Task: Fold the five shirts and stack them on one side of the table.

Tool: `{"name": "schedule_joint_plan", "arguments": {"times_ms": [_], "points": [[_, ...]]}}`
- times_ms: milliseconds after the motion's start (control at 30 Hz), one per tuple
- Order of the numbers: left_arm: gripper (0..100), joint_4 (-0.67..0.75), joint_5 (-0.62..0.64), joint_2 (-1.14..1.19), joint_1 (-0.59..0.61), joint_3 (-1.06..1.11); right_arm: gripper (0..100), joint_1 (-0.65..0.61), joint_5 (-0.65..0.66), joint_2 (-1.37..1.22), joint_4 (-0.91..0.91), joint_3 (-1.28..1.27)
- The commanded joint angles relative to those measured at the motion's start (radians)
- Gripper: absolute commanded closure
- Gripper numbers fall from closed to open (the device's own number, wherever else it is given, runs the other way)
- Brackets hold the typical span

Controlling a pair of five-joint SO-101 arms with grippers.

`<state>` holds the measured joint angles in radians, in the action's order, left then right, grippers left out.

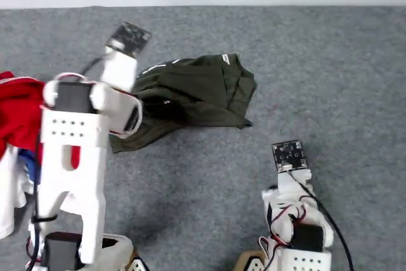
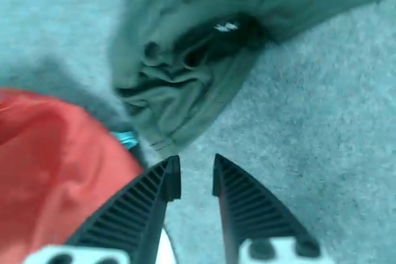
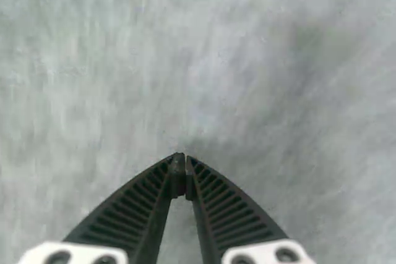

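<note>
Lying rumpled on the far middle of the grey worktop (image 1: 330, 74), the dark green shirt (image 1: 196, 90) is bunched into a loose heap and not folded flat. A small white label (image 1: 225, 59) shows at its far edge, and its near left hem trails out toward the left arm (image 1: 73, 157).

At the left edge of the worktop is a heap of other clothes. The red shirt (image 1: 19, 115) lies on top at the far end. A strip of blue cloth (image 1: 28, 160) shows beneath it, and a white shirt (image 1: 9, 195) is nearest, hanging at the worktop's edge. The red shirt and the dark green shirt lie near each other, with the left arm over the gap between them.

In the left wrist view the left gripper (image 2: 192, 177) hangs over bare worktop, with the red shirt (image 2: 55, 171) on 1 side and the dark green shirt (image 2: 204, 47) beyond the tips. Its 2 fingers (image 2: 145, 202) stand a narrow gap apart with nothing between them, and they touch neither shirt.

The right arm (image 1: 295, 220) sits drawn in at the near right, well apart from all the clothes. The right gripper (image 3: 181, 174) points down at bare grey worktop. Its fingers (image 3: 229, 208) meet at the tips and hold nothing.
</note>
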<state>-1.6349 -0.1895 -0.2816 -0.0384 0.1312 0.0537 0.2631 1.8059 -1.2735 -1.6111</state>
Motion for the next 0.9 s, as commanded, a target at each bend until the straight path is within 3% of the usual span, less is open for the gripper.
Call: {"name": "schedule_joint_plan", "arguments": {"times_ms": [0,233,433,667,867], "points": [[91,0.107,0.009,-0.032,-0.017,0.114,99.0,0.019,0.011,-0.001,0.105,0.133],[89,0.310,0.006,-0.021,-0.025,0.315,99.1,0.016,0.000,-0.058,0.093,0.273],[79,0.404,0.006,0.123,-0.014,0.360,99.1,0.016,-0.005,-0.328,0.019,0.496],[79,0.324,0.029,0.146,0.074,0.269,99.1,0.015,0.006,-0.802,0.021,0.778],[79,0.310,0.104,0.055,0.207,0.249,99.1,-0.088,0.238,-1.150,0.024,0.968]]}}
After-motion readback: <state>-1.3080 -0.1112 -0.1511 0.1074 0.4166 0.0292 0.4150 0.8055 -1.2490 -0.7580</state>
